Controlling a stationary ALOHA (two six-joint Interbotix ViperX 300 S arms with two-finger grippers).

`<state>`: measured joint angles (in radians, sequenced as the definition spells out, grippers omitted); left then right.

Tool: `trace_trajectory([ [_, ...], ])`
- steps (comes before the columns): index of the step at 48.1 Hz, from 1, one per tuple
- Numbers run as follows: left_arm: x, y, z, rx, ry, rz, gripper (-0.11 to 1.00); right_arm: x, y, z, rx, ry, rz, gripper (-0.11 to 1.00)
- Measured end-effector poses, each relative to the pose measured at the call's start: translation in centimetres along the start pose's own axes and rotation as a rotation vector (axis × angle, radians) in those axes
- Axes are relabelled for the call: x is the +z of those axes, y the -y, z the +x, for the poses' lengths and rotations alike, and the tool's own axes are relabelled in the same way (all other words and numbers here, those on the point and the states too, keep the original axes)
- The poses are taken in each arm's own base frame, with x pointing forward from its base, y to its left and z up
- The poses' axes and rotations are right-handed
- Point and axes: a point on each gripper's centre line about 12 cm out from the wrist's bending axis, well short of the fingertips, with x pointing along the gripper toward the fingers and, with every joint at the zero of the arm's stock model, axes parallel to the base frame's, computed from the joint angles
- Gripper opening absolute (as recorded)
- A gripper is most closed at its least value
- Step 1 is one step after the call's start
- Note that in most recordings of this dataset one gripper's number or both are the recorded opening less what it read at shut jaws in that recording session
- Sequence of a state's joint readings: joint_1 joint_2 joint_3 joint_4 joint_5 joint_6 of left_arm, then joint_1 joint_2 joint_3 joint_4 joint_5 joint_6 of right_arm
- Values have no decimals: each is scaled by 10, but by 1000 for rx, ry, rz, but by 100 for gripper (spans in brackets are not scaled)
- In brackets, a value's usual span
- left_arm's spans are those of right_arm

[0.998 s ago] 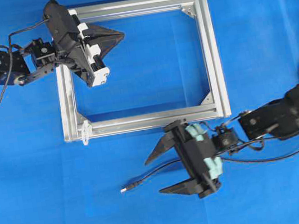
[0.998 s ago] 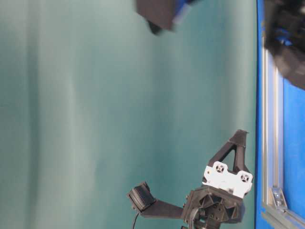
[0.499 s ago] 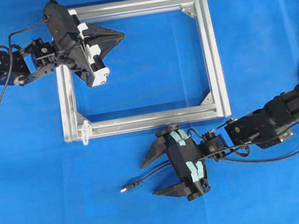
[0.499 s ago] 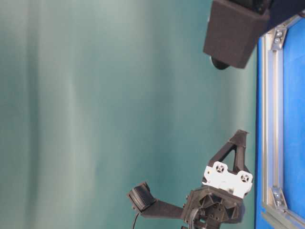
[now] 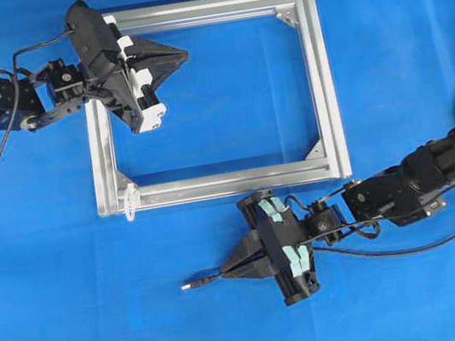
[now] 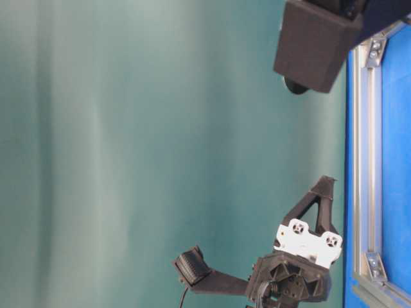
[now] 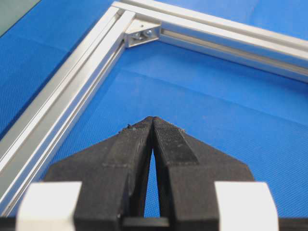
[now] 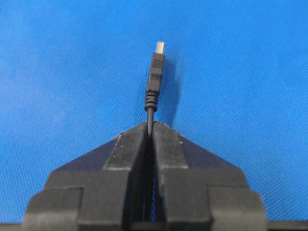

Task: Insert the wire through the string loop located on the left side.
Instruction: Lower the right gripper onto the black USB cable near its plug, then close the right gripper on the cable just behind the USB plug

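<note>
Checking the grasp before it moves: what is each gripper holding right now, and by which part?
The right gripper pinches the wire on its thin cable just behind the plug. The left gripper is shut on nothing.

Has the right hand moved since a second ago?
Yes. The right hand lowered toward the table and shut on the wire, whose plug has stayed put.

Black arms (image 5: pixel 435 168), white-and-teal wrist mounts.
</note>
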<state>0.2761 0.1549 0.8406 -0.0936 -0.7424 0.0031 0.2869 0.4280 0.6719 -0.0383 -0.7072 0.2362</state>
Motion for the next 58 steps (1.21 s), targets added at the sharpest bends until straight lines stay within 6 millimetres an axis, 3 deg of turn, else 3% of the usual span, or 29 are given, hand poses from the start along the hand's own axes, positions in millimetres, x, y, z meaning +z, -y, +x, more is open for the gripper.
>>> trace_trajectory([
  [19, 0, 0, 0, -1, -2, 3, 0, 3, -1, -1, -1, -4, 0, -1],
  [42, -1, 0, 0, -1, -3, 1, 0, 62, -13, -30, -3, 15, -8, -1],
  [58, -1, 0, 0, -1, -3, 1, 0, 62, -14, -31, -4, 4, -11, -1],
])
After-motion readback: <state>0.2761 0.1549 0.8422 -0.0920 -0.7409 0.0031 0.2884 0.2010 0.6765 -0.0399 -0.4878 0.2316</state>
